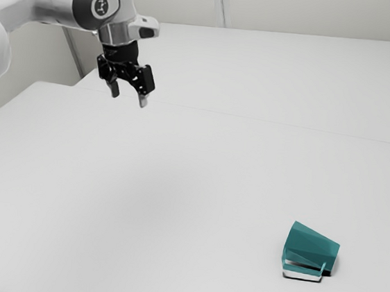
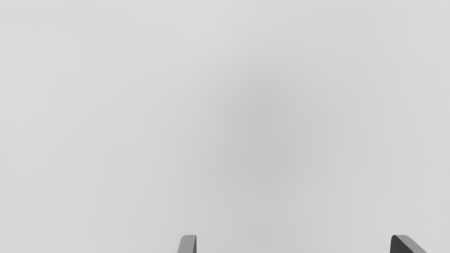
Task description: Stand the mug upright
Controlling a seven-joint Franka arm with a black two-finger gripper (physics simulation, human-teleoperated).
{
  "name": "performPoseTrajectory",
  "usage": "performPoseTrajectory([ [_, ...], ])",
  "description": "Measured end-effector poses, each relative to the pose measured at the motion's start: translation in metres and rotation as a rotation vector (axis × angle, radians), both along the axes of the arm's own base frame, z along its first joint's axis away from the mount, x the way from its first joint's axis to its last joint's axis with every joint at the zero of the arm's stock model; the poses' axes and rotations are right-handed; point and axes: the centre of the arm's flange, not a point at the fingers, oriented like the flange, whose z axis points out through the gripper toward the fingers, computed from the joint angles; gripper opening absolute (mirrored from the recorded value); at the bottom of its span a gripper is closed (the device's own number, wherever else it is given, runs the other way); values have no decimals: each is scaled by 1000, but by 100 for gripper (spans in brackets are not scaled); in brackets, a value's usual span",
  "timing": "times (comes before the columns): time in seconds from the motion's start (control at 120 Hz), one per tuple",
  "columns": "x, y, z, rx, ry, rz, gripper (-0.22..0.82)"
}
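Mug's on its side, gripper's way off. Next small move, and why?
I'd probably carry the open gripper across toward the exterior view's right, staying raised, until it is above the teal mug. The mug lies tipped on the table well away from the gripper, and nothing is between the fingers, so lowering here would likely meet bare tabletop.

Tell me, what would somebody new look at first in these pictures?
Probably the teal mug, lying on its side on the pale table, toward the exterior view's right. Next, the big white arm at that view's upper left, with its black pincer hanging open above the table.
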Motion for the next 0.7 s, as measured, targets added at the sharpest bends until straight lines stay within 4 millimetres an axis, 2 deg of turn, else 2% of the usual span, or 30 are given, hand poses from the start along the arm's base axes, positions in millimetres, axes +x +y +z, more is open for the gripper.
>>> performPoseTrajectory([
  [0.183,5,4,-4,-12,-39,-6,60],
  [0.35,-2,-7,-37,-97,-63,20,60],
  [0.417,-14,-18,-53,-154,-70,45,60],
  [0.567,-36,-51,-69,-274,-104,107,60],
  [0.7,-38,-85,-85,-342,-128,149,60],
])
